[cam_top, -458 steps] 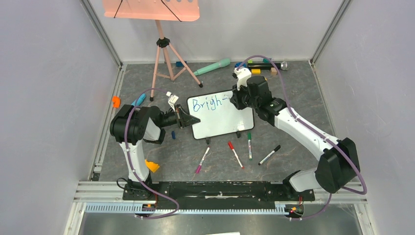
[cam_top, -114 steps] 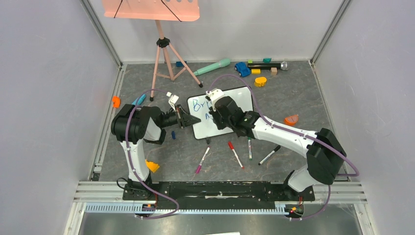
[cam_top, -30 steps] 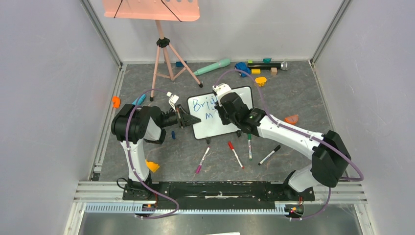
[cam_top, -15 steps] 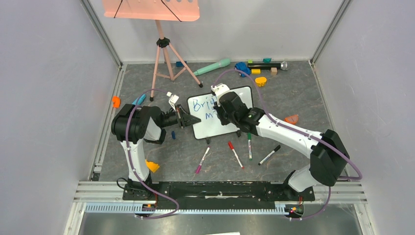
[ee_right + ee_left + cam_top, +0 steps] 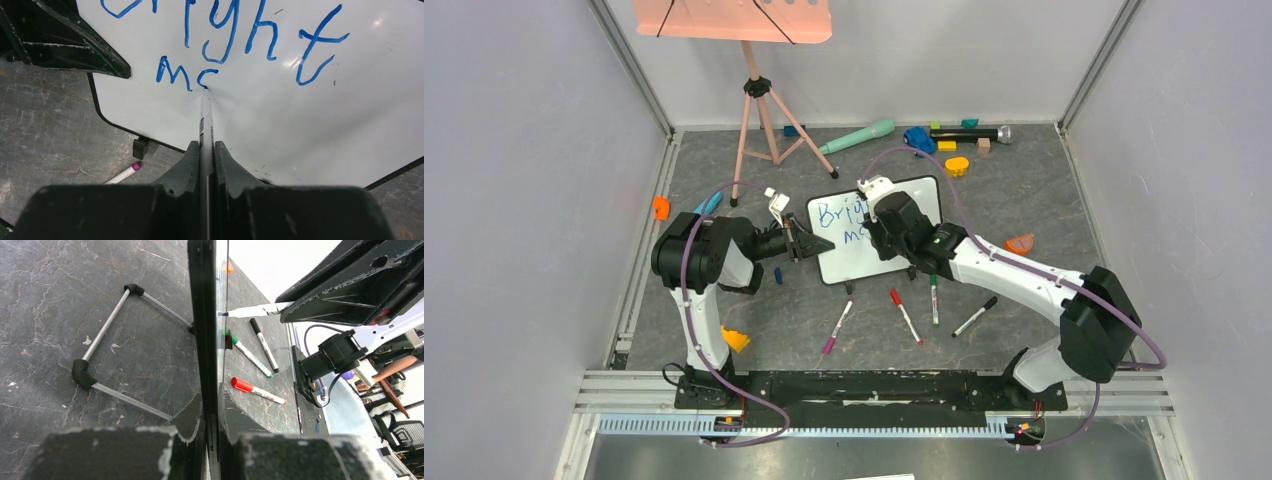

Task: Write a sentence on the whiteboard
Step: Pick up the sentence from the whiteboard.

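Observation:
The whiteboard (image 5: pixel 924 205) stands tilted mid-table, black-framed; it also shows in the right wrist view (image 5: pixel 280 125). The sentence (image 5: pixel 235 35) reads "Bright" in blue, with "m" and a half-drawn round letter (image 5: pixel 182 76) below it. My left gripper (image 5: pixel 809 243) is shut on the board's left edge, seen edge-on in the left wrist view (image 5: pixel 202 340). My right gripper (image 5: pixel 204 150) is shut on a blue marker (image 5: pixel 205 117) whose tip touches the board at the round letter. The right arm (image 5: pixel 904 225) hides part of the board from above.
Purple (image 5: pixel 837 327), red (image 5: pixel 905 315), green (image 5: pixel 933 292) and black (image 5: pixel 975 316) markers lie in front of the board. The salmon music stand (image 5: pixel 749 90) stands at the back left. Toys (image 5: pixel 944 138) are scattered along the back; orange pieces (image 5: pixel 1020 243) lie at the sides.
"Bright" has been completed and a second line begun. Over the last second the right gripper moved slightly down the board, adding a curved stroke after "m". The left gripper has not moved.

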Tool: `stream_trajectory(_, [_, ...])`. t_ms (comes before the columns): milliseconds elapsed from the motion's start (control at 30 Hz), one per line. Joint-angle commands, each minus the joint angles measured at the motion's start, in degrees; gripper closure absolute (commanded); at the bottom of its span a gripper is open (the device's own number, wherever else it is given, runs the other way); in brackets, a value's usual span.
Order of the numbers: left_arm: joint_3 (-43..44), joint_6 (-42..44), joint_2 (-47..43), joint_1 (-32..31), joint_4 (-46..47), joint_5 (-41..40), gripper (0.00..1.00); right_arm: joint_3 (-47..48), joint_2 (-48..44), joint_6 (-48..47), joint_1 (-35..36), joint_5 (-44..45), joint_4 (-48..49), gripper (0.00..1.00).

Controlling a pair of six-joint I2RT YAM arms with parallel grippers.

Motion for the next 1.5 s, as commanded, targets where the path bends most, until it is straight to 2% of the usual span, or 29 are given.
stream_trajectory(0, [-0.76,9.12,4.11,-0.28,1.33,-5.43,0.98,-0.19,-1.64,-0.06,-0.57,4.20,-0.27,1.00])
stream_trajectory(633, [-0.77,9.01,4.13,-0.28,1.33,-5.28,0.98,3.77,0.72,-0.66,-1.49,4.33,-0.12,1.00])
stream_trajectory(1100, [-0.71,9.05,4.20,-0.28,1.35,-5.19,0.98,5.24,2.28,-1.22,-1.56,0.39,2.07,1.00])
stream_trajectory(1467, [-0.66,9.13,4.27,-0.28,1.34,-5.16,0.98,2.27,-3.38,-1.02,-1.63,0.21,1.65,1.00])
